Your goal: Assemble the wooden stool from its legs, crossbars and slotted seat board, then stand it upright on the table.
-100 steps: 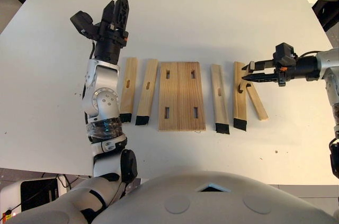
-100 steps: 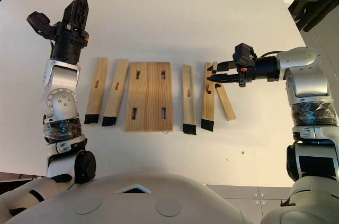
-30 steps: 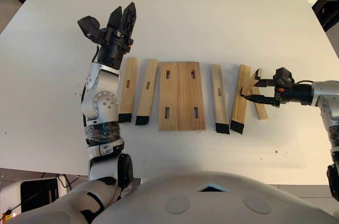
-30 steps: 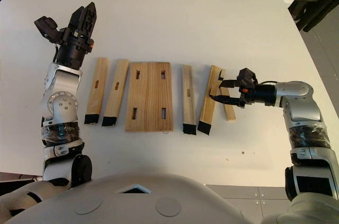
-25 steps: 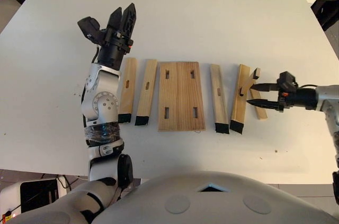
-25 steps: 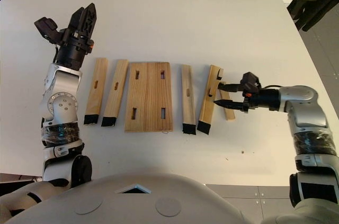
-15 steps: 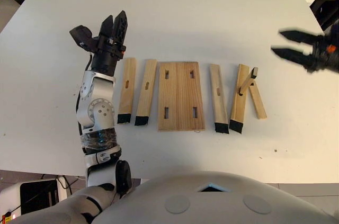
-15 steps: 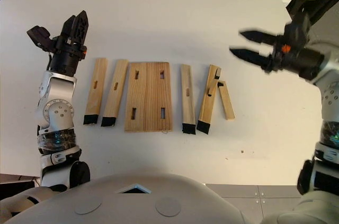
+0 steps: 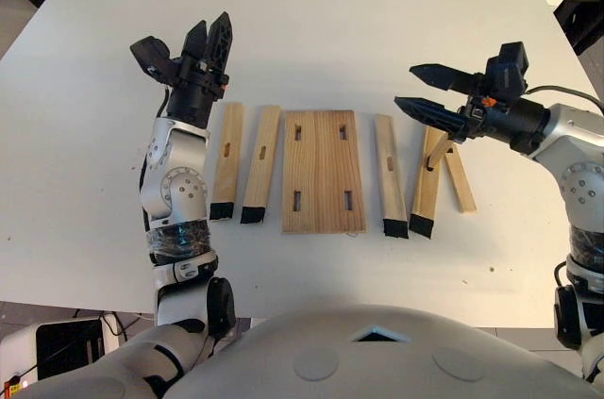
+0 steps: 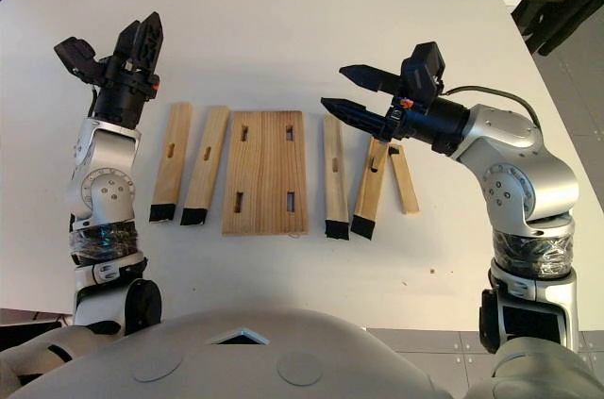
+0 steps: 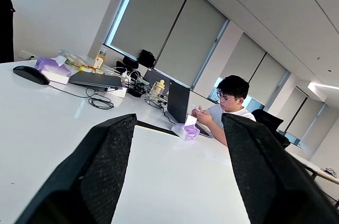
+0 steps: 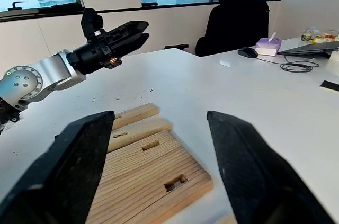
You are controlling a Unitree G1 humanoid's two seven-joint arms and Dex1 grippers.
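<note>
Right hand (image 9: 404,86) spread above legs (image 9: 389,173), left hand (image 9: 211,24) raised and spread, seat board (image 9: 322,171) flat

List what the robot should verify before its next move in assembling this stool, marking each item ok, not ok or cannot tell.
1. Right gripper open and empty: ok.
2. Left gripper open and empty: ok.
3. Seat board flat, four slots uncovered: ok.
4. Four legs lying flat, two each side of the board: ok.
5. Crossbar fully seated in the slot of the rightmost leg: cannot tell; it stands tilted.
6. Second crossbar free on the table: ok.
</note>
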